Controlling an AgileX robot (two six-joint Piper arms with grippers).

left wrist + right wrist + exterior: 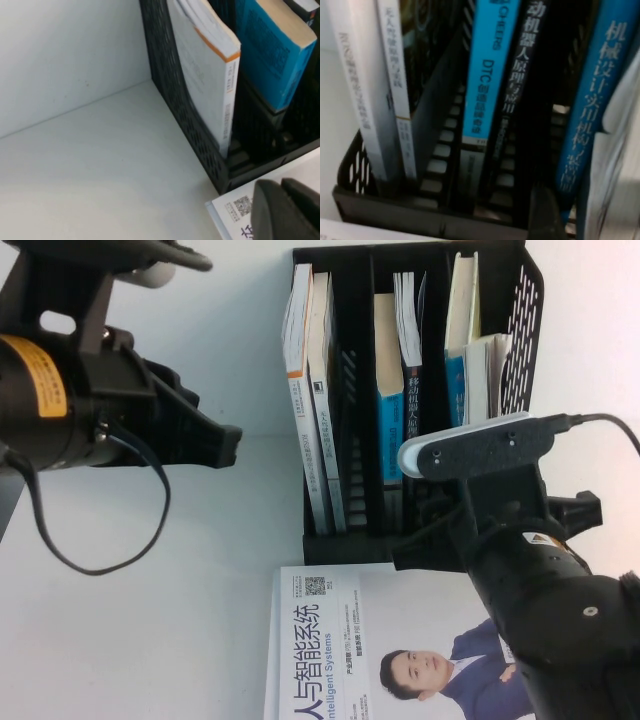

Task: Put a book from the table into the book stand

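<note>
The black book stand (530, 300) stands at the back of the white table (150, 620). In its right slot a white book (490, 365) leans with fanned pages beside a blue-spined one. My right gripper (590, 215) is at that slot's front, under its wrist camera in the high view. It is part open and not holding the book (620, 165), and one dark finger (545, 215) shows beside it. My left gripper (225, 445) hangs shut and empty to the left of the stand. In the left wrist view this gripper (287, 210) hovers over a corner of a book lying flat.
A white-and-blue book (400, 650) showing a man in a suit lies flat in front of the stand. Two white books (310, 390) fill the left slot. A blue book (390, 390) and a black-spined one (412, 400) stand in the middle slot.
</note>
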